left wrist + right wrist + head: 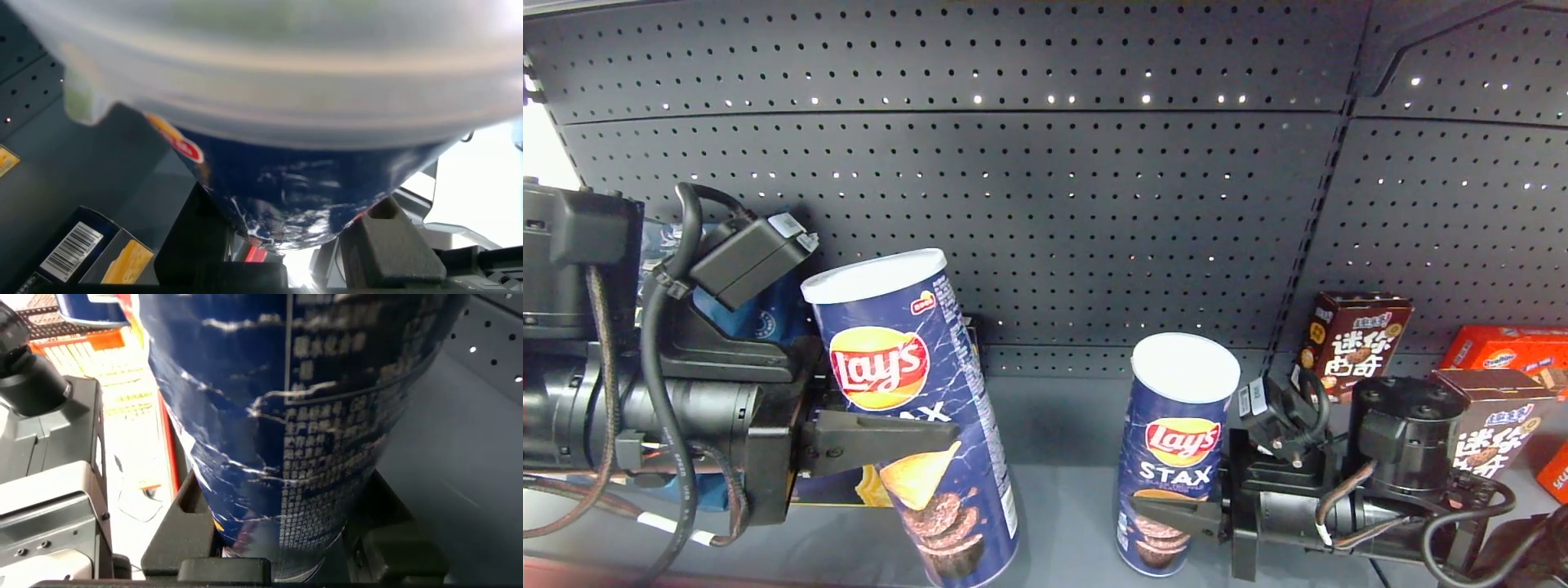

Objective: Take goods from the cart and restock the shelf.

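L gripper (915,453) clamps tilted can 1 (890,359) above shelf (1062,433), R gripper (1176,516) clamps upright can 2 (1183,425) nr boxes (1356,335); both cans at shelf but unreleased, so I'd judge placing's left.

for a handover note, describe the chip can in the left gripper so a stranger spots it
Find the dark pegboard wall behind the shelf. Two blue white-lidded chip cans are before it; yours is the left can, in the left gripper. It leans, while the right can is upright.
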Controlling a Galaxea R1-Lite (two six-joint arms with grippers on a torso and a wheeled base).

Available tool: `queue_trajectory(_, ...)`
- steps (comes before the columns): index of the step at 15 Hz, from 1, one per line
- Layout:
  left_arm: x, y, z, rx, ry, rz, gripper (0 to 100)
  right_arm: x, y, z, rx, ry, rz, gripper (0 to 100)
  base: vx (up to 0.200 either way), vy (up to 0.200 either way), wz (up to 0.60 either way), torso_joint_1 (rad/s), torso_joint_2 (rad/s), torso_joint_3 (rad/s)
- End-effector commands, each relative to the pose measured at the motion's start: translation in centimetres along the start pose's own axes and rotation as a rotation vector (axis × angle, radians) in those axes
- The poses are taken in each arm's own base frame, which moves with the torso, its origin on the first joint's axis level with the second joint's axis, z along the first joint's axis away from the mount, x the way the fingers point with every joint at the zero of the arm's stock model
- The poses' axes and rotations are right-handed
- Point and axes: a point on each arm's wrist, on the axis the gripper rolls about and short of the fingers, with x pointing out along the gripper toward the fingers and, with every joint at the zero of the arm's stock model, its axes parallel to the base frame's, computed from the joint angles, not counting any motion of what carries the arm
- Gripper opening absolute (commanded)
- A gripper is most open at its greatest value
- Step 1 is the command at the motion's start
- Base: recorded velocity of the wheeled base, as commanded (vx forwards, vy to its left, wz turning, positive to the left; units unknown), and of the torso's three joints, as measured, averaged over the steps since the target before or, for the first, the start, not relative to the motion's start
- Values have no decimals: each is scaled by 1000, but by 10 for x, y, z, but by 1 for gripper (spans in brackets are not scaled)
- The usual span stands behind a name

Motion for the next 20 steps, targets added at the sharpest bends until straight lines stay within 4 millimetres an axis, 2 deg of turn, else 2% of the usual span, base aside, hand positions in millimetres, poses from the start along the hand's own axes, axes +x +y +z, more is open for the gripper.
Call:
queue_trajectory(1,0,1,0,-2,1,1,0,4,-2,-4,7,11,3,0,0,0,0,0,0,0)
queue_trajectory(7,0,1,0,-1,0,1,0,6,1,-7,9,21,16,0,0,0,0,0,0,0)
queue_trajectory(8,0,1,0,-1,0,1,0,6,1,-7,9,21,16,100,0,0,0,0,0,0)
queue_trajectory(17,0,0,0,-1,0,0,0,-2,-4,-4,-1,5,-17,100,0,0,0,0,0,0)
queue_trajectory(20,-1,0,-1,-2,1,1,0,-11,2,0,-14,-14,-18,100,0,0,0,0,0,0)
